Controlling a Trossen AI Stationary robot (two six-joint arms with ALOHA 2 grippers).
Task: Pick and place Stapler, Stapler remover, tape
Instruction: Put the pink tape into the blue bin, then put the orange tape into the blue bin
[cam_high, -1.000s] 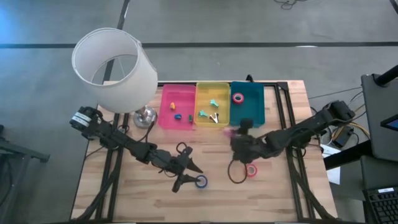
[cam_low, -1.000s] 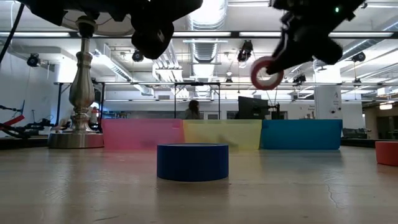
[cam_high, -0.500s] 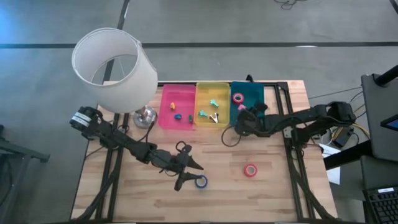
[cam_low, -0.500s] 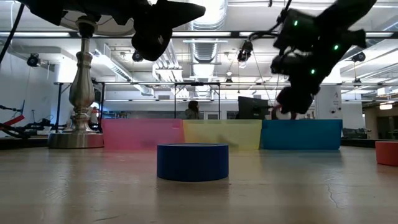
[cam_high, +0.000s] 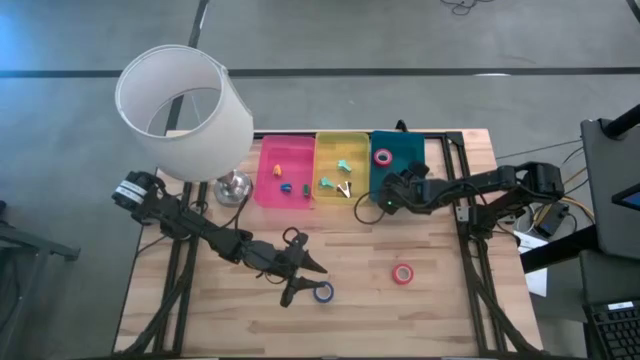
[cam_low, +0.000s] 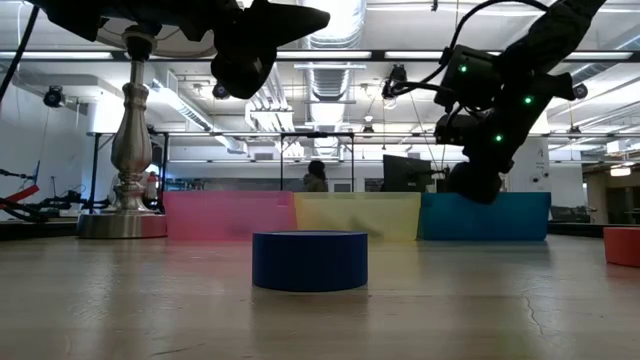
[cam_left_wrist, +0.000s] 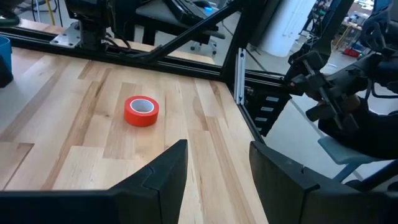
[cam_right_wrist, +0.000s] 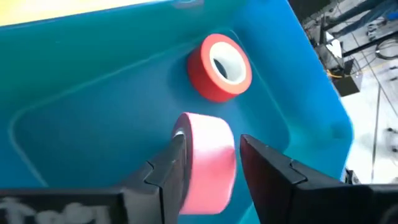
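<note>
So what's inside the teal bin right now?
The teal bin holds a red tape roll; the right gripper has let go of a pink roll inside it. The floor beneath is visible.

The wooden bench (cam_high: 200, 290) carries three bins along its far edge — pink (cam_high: 270, 190), yellow (cam_high: 330, 195) and blue (cam_high: 412, 182) — with a lamp base (cam_high: 233, 186) at the far left. Toward the near edge lie two tape rolls — dark blue (cam_high: 323, 292) and red (cam_high: 402, 273).

Two dark jointed arms, black looping cables, green indicator lights on right arm (cam_low: 497, 95), white-labelled left base
</note>
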